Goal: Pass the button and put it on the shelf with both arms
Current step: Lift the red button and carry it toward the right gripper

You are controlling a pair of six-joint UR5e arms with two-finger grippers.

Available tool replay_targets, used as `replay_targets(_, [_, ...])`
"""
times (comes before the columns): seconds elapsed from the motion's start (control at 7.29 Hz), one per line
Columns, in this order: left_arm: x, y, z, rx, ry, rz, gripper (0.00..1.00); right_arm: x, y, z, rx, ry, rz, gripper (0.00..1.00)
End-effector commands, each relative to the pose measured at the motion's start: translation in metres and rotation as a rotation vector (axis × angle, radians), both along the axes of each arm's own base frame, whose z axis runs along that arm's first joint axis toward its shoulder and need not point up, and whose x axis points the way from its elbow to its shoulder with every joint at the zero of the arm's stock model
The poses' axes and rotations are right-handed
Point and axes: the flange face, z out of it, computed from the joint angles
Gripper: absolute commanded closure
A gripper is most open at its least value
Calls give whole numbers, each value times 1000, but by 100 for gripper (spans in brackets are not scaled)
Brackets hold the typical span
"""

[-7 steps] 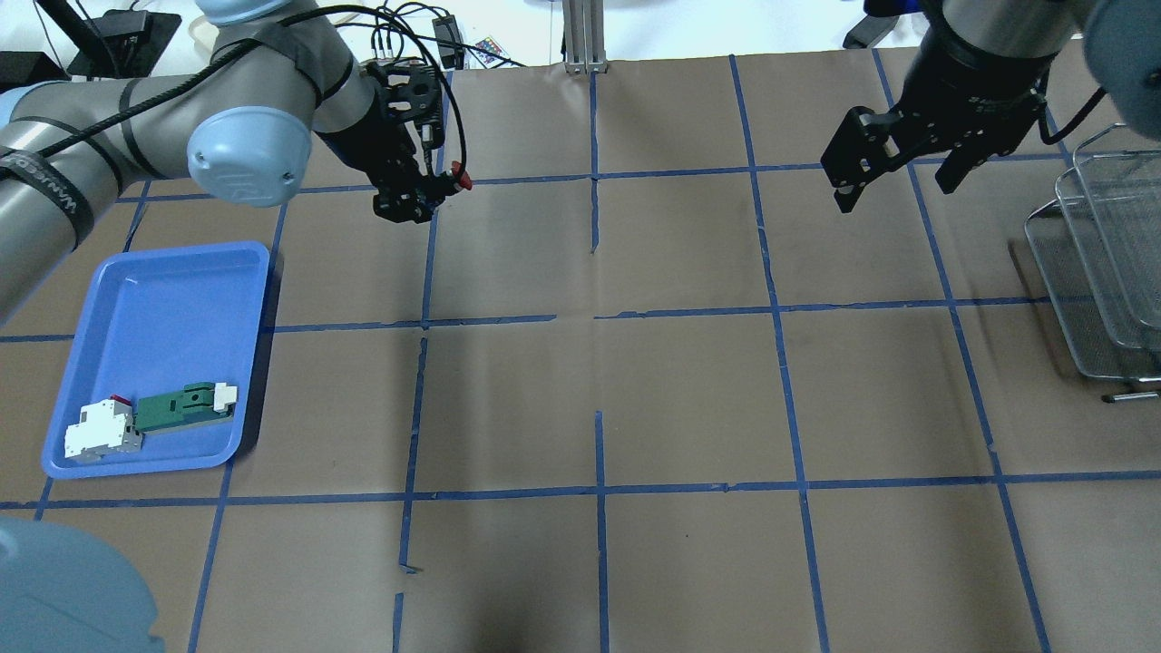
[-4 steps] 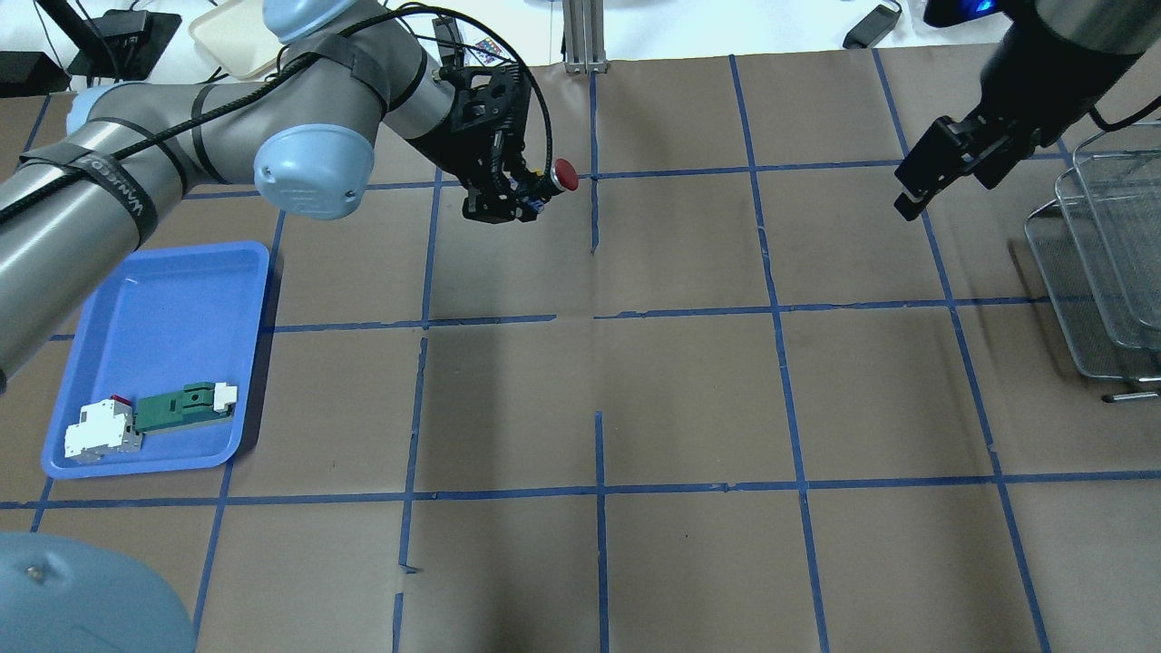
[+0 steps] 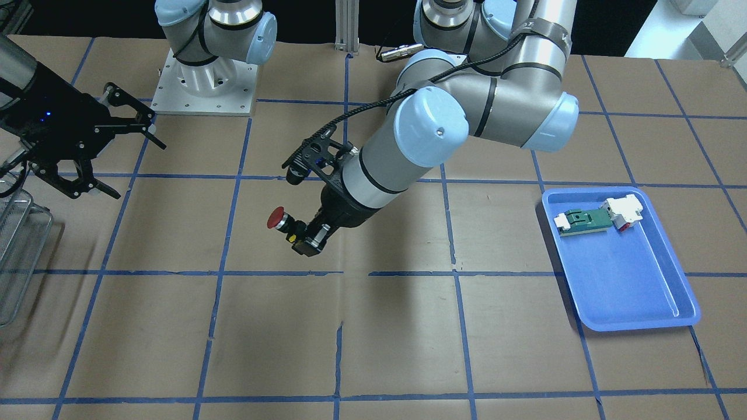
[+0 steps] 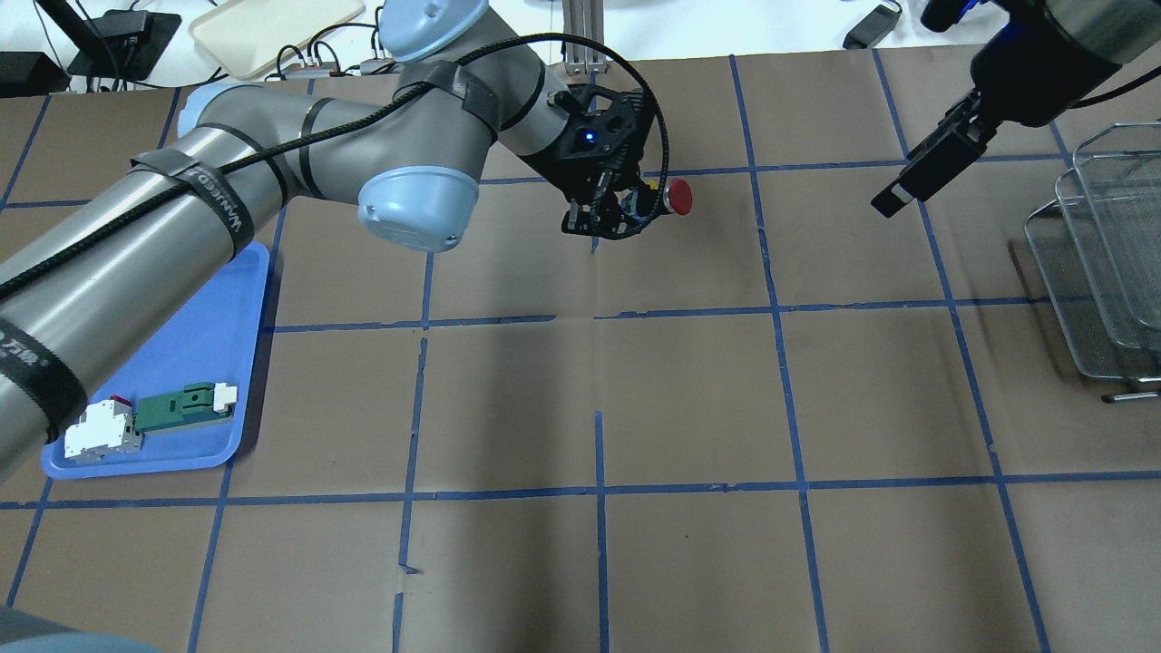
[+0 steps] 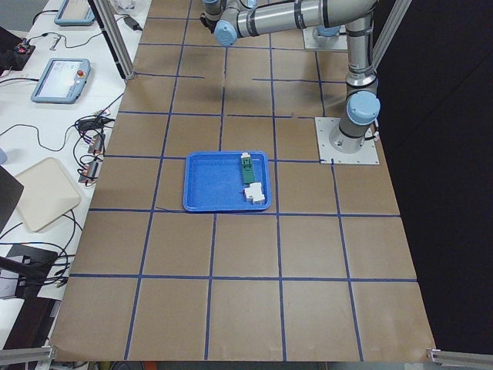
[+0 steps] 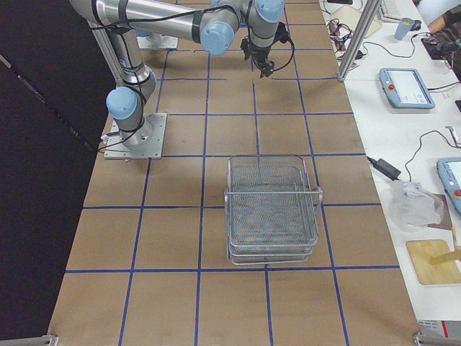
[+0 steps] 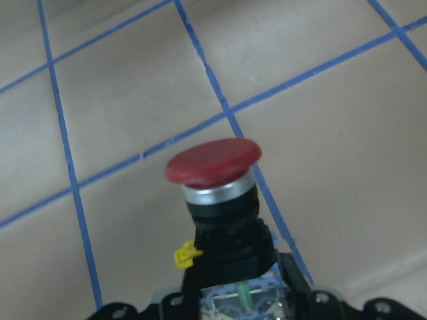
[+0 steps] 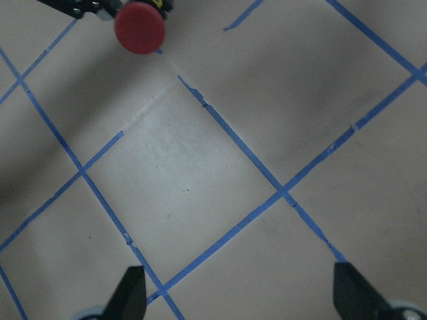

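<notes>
The button (image 4: 677, 197), with a red cap and black body, is held sideways above the table by my left gripper (image 4: 626, 210), which is shut on its base, cap pointing towards the right arm. It also shows in the front view (image 3: 276, 219) and the left wrist view (image 7: 213, 165). My right gripper (image 4: 914, 178) hovers open and empty to the button's right, apart from it; in the front view (image 3: 125, 157) its jaws are spread. The right wrist view shows the button (image 8: 140, 28) far ahead. The wire-mesh shelf (image 4: 1102, 263) stands at the table's right edge.
A blue tray (image 4: 222, 308) at the left holds a green-and-white flat part (image 4: 184, 405) and a white block with a red bit (image 4: 102, 430). The table is brown paper with blue tape lines. The shelf shows whole in the right view (image 6: 272, 209).
My left arm has swung right with the button, from the left third to about the table's middle. My right gripper has stayed about where it was and turned edge-on.
</notes>
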Motion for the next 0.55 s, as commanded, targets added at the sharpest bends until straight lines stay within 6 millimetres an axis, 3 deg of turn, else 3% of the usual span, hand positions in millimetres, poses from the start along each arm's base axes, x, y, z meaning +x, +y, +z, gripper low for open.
replay_targets(0.0, [-44,20,16,-46,17,-69,100,20,0,4,-206,-115,347,0])
replay_targets(0.14, [-54,28,23,-58,37,-96,100,21,1,-3,-276,-124,482,0])
replay_targets(0.41, [-64,46,50,-60,125,-120,100,26,18,-20,-254,-144,490,0])
